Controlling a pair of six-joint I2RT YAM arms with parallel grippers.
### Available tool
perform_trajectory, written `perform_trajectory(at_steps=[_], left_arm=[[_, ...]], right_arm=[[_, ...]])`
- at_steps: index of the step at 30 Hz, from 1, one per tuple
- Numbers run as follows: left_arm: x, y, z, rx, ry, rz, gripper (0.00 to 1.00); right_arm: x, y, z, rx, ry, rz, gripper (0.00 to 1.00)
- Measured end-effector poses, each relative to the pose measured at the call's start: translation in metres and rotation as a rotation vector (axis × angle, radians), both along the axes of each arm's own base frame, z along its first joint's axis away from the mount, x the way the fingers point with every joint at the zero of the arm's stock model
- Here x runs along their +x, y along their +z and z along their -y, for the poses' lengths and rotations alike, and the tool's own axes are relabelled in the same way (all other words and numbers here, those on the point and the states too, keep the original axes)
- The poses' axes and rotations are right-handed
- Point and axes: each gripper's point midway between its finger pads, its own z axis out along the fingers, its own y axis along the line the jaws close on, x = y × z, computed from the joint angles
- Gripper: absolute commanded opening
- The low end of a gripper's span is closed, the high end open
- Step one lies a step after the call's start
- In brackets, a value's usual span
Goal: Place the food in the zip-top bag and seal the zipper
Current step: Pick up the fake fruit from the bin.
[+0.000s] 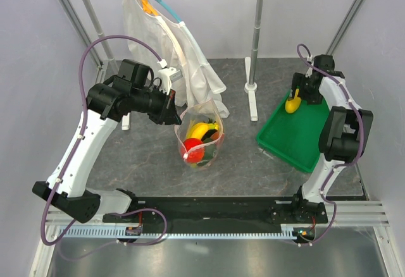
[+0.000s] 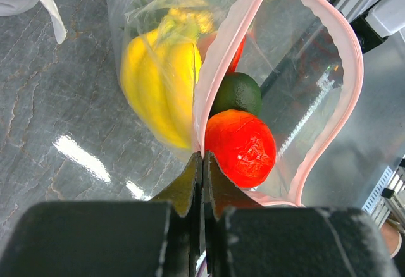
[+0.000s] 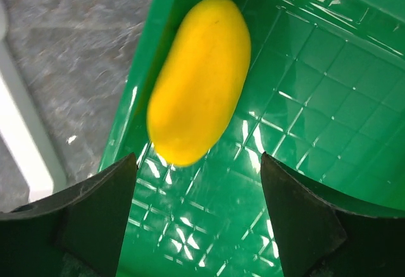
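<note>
My left gripper (image 1: 173, 108) is shut on the pinkish zipper strip (image 2: 215, 74) of the clear zip-top bag (image 1: 200, 138) and holds it up with the mouth open. Inside I see the yellow banana bunch (image 2: 158, 87), a red-orange piece (image 2: 240, 145) and a dark green piece (image 2: 236, 93). My right gripper (image 1: 300, 93) is open above the green tray (image 1: 297, 139), with the small yellow piece (image 3: 199, 78) lying in the tray's corner just ahead of its fingers. The gripper also shows in the right wrist view (image 3: 199, 182).
A white garment (image 1: 174, 49) hangs on a rail behind the bag, close to my left gripper. The rack's post and foot (image 1: 253, 97) stand between bag and tray. The tray sits at the right, beside my right arm.
</note>
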Motion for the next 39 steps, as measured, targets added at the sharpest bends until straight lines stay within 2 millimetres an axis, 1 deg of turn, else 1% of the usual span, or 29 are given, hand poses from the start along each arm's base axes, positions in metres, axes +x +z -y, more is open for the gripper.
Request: perform_trajectory(at_steps=[4,7,12,14,19,22,23,27,28,29,30,33,36,38,39], left_arm=[[0.0,0.0,0.0,0.0,0.0,0.0,0.02],[0.0,0.0,0.0,0.0,0.0,0.0,0.02],[0.0,0.0,0.0,0.0,0.0,-0.001,0.02],[0.0,-0.001,0.0,0.001,0.0,-0.003,0.02],[0.0,-0.003,0.0,0.003,0.0,-0.008,0.02],[0.0,-0.003,0.0,0.004,0.0,-0.009,0.02],[0.0,-0.003,0.0,0.004,0.0,-0.009,0.02],[-0.001,-0.004,0.0,0.005,0.0,-0.01,0.02],[-0.001,-0.004,0.0,0.005,0.0,-0.01,0.02],[-0.001,-0.004,0.0,0.005,0.0,-0.011,0.02],[-0.001,-0.005,0.0,0.006,0.0,-0.012,0.02],[-0.001,-0.005,0.0,0.007,0.0,-0.014,0.02],[-0.001,-0.005,0.0,0.007,0.0,-0.014,0.02],[-0.001,-0.005,0.0,0.007,0.0,-0.014,0.02],[-0.001,-0.005,0.0,0.007,0.0,-0.014,0.02]], right_arm=[[0.007,-0.024,0.005,0.014,-0.05,-0.033,0.82],[0.011,-0.034,0.008,0.019,-0.076,-0.038,0.82],[0.024,-0.037,0.01,0.03,-0.105,-0.01,0.83],[0.027,-0.039,0.01,0.035,-0.114,-0.003,0.85],[0.032,-0.043,0.014,0.04,-0.131,0.007,0.85],[0.035,-0.045,0.015,0.042,-0.139,0.016,0.77],[0.037,-0.046,0.017,0.043,-0.142,0.021,0.72],[0.037,-0.05,0.017,0.071,-0.145,0.023,0.65],[0.036,-0.05,0.018,0.079,-0.144,0.027,0.61],[0.035,-0.05,0.019,0.088,-0.146,0.029,0.52],[0.033,-0.049,0.02,0.101,-0.147,0.031,0.49],[0.022,-0.048,0.023,0.137,-0.153,0.017,0.48],[0.007,-0.04,0.027,0.199,-0.159,-0.001,0.45],[-0.001,-0.026,0.025,0.25,-0.145,0.006,0.43],[-0.005,-0.014,0.021,0.28,-0.129,0.019,0.42]])
